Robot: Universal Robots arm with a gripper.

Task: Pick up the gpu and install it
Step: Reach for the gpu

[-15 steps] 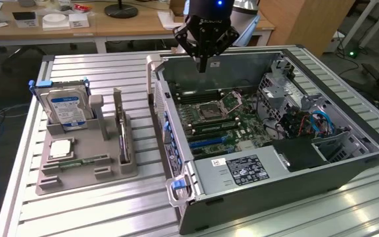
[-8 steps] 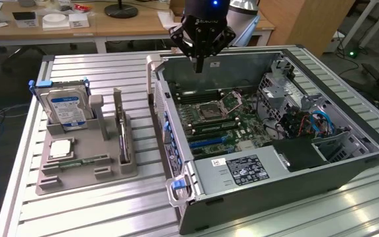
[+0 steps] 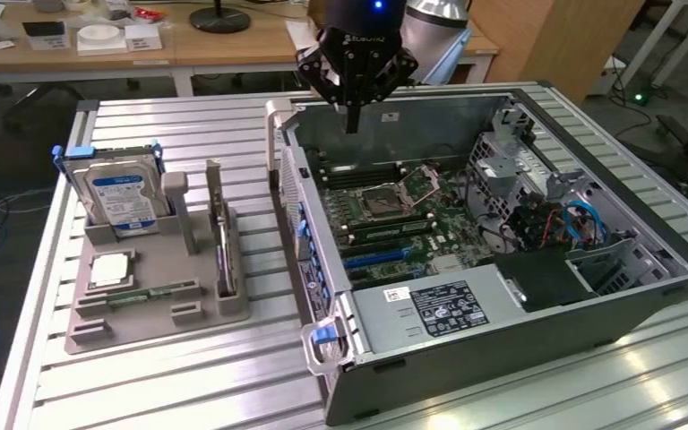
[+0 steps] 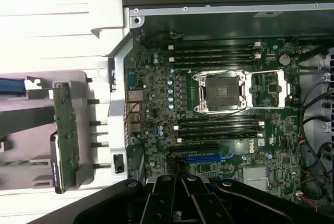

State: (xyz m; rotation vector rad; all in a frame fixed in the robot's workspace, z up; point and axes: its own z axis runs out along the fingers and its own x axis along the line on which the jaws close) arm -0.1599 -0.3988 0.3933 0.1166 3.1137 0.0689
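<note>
Lying on the ribbed silver metal table, the large open dark-grey computer case is showing its green motherboard, where the square metal-framed processor socket is sitting empty between rows of black memory slots. Near the case, toward the exterior view's left, a grey moulded plastic holder tray is carrying a boxy silver hard drive with a blue label, which is standing upright. The black robot gripper is hanging over the far end of the open case, its fingers pressed together and gripping nothing. The gpu, a thin flat dark card with a silver metal bracket at one end, is standing on edge in the tray's slot nearest the case, well apart from the gripper.
</note>
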